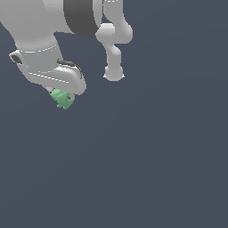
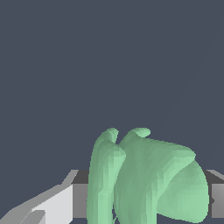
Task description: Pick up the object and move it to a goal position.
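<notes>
The object (image 1: 62,99) is a small light-green lumpy thing with short protrusions. It sits under the white hand of the arm at the exterior view's upper left. My gripper (image 1: 62,96) is closed around it, the fingers mostly hidden by the hand. In the wrist view the object (image 2: 144,179) fills the space between the two fingers (image 2: 57,203), which press on it from either side. My gripper (image 2: 144,205) is shut on the object. No goal marker shows in either view.
The arm's white links hang to the right of the hand in the exterior view. The ground (image 1: 147,169) is a plain dark blue-grey surface.
</notes>
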Tool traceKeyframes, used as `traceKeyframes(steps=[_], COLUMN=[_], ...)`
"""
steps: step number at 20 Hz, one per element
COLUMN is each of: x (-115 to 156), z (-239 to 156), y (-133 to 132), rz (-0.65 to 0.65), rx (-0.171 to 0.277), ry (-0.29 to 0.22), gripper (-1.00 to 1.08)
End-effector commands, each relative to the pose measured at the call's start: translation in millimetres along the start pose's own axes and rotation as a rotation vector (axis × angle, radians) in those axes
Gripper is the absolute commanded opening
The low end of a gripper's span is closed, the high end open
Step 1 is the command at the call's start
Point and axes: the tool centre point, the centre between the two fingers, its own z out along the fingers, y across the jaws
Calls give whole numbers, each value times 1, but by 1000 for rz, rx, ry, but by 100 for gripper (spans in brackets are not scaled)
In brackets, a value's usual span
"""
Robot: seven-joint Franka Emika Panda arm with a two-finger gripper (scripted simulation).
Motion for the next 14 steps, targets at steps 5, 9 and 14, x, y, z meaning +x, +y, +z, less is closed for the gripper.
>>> traceKeyframes(steps=[5,9,14], x=[12,16,17], z=[-21,-27,-28], y=[17,22,23], rz=[-1,-1,-1], rx=[0,-1,-1], ry=[-1,-1,-1], gripper=[-100,-100,-100])
